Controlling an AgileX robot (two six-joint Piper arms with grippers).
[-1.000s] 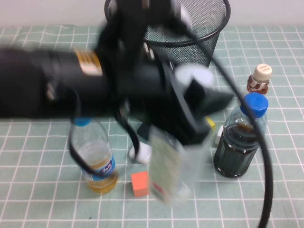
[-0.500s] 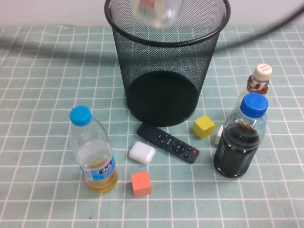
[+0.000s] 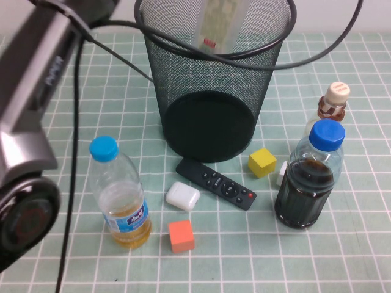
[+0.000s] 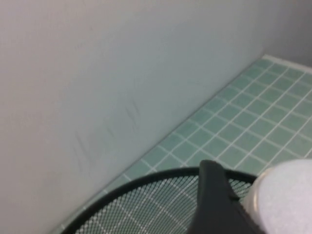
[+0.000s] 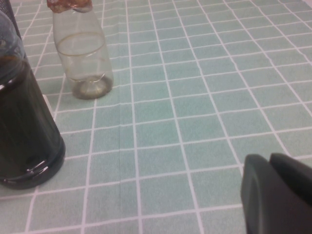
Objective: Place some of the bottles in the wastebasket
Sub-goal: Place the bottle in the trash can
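You see the clear bottle at the wastebasket mouth, held by left claw | small brown bottle remains on counter | right claw low beside it, grip unreadable.

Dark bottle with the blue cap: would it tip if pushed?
Probably heavy: the dark bottle looks mostly full. Tall and upright, it might tip if pushed high. The left gripper is over the wastebasket; right gripper low near the bottle.

A: Where does the high view sit?
B: Raised, angled down at the counter and wastebasket.
A: And the wrist views?
B: The left tool looks from above the wastebasket's rim toward the wall. The right tool looks low and close at the dark bottle, which the high view shares.
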